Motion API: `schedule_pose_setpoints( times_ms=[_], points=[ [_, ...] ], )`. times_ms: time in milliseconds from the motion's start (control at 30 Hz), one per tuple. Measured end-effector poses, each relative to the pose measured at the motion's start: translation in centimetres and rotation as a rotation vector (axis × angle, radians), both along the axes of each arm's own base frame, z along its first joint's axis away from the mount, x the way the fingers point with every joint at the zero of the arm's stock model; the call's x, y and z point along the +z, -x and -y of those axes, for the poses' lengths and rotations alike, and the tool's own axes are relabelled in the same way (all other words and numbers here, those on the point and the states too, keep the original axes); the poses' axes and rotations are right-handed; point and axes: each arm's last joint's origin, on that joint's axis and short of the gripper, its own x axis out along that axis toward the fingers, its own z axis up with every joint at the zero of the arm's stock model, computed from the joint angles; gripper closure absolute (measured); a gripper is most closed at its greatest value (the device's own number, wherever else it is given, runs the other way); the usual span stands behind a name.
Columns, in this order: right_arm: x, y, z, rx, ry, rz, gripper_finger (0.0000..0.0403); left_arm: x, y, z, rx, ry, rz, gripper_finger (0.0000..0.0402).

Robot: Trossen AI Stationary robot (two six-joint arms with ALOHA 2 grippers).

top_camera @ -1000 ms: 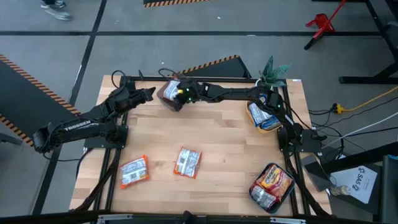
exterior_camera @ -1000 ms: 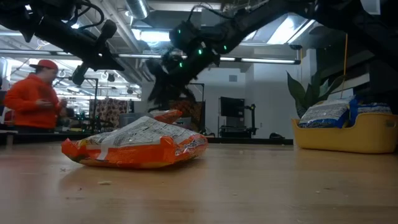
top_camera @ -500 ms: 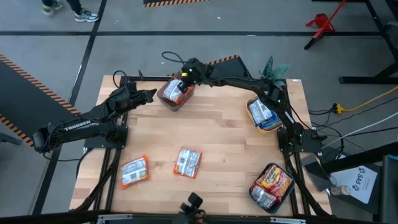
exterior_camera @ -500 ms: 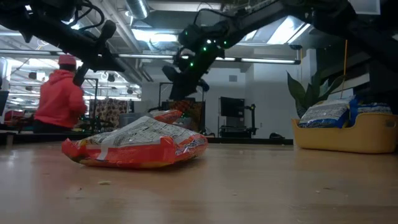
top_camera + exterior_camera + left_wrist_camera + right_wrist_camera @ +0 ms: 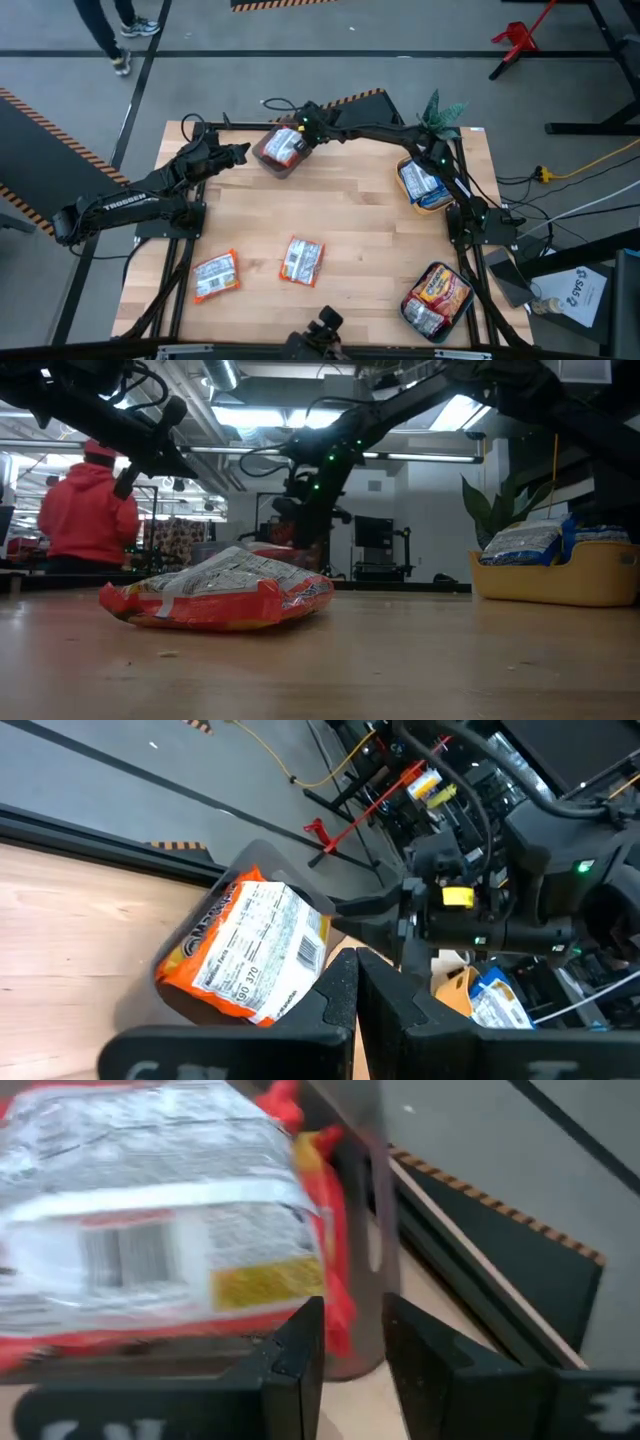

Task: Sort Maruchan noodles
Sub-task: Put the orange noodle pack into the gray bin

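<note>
Wooden table [image 5: 360, 230] has two loose Maruchan packets [image 5: 300, 260] near the front edge. Right gripper [image 5: 306, 122] hangs over the grey bin [image 5: 268, 162] holding another packet, jaws slightly apart, empty. Left gripper [image 5: 238, 152] sits beside it, closed.

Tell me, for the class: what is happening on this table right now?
A two-armed robot is sorting noodle packets into containers. The right tool hangs at the grey container at the table's far edge, where an orange packet now lies, and holds nothing. The left tool waits shut beside that container. Two packets lie loose on the wooden table. The yellow container and another container on the right already hold packets.
</note>
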Motion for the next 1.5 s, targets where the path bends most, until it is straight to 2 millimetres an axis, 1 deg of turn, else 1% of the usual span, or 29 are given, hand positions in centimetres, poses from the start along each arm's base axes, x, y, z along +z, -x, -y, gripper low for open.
schedule_pose_setpoints(
  times_ms=[133, 200, 267, 367, 433, 500, 633, 733, 833, 900, 1033, 1100, 1167, 1300, 1433, 1500],
  points=[
    [0.8, 0.4, 0.3, -0.007, -0.019, -0.016, 0.0309, 0.0, 0.0, 0.0, -0.009, 0.002, 0.001, 0.0401],
    [1.8, 0.2, 0.2, 0.040, -0.048, 0.023, 0.0309, -0.1, 0.0, 0.0, -0.016, 0.008, -0.005, 0.0401],
    [3.4, -0.4, 0.0, 0.110, -0.065, 0.090, 0.0309, -0.3, 0.0, 0.1, -0.020, 0.019, -0.021, 0.0401],
    [6.2, -1.7, -1.5, 0.217, -0.081, 0.219, 0.0309, -0.5, 0.1, 0.1, -0.019, 0.032, -0.042, 0.0401],
    [6.9, -2.5, -2.8, 0.240, -0.042, 0.254, 0.0309, -0.5, 0.1, 0.1, -0.017, 0.035, -0.048, 0.0401],
    [6.2, -3.4, -3.9, 0.263, -0.016, 0.242, 0.0309, -0.6, 0.1, 0.1, -0.014, 0.037, -0.052, 0.0401],
    [3.4, -5.0, -6.1, 0.320, -0.064, 0.212, 0.0309, -0.6, 0.1, 0.1, -0.014, 0.037, -0.052, 0.0401],
    [1.6, -6.1, -7.9, 0.351, -0.077, 0.177, 0.0309, -0.6, 0.1, 0.1, -0.014, 0.038, -0.054, 0.0401],
    [-0.2, -6.9, -9.2, 0.380, -0.092, 0.151, 0.0309, -0.7, 0.1, 0.1, -0.012, 0.040, -0.059, 0.0401],
    [-0.9, -7.1, -9.4, 0.384, -0.095, 0.146, 0.0309, -0.7, 0.1, 0.1, -0.010, 0.040, -0.060, 0.0401],
    [-1.8, -7.1, -8.8, 0.352, -0.079, 0.124, 0.0309, -0.7, 0.2, 0.1, -0.009, 0.040, -0.061, 0.0401],
    [-2.0, -7.0, -8.6, 0.326, -0.054, 0.103, 0.0309, -0.7, 0.2, 0.1, -0.010, 0.040, -0.063, 0.0401],
    [-1.8, -7.0, -8.1, 0.305, -0.034, 0.111, 0.0309, -0.7, 0.2, 0.1, -0.010, 0.042, -0.066, 0.0401],
    [-0.4, -7.0, -7.1, 0.287, -0.022, 0.146, 0.0309, -0.9, 0.2, 0.2, -0.013, 0.055, -0.084, 0.0401],
    [1.4, -7.1, -7.1, 0.240, 0.018, 0.160, 0.0309, -1.0, 0.2, 0.2, -0.033, 0.067, -0.092, 0.0401],
    [2.0, -7.1, -7.0, 0.230, 0.007, 0.185, 0.0309, -1.1, 0.2, 0.3, -0.032, 0.071, -0.099, 0.0401]
  ],
)
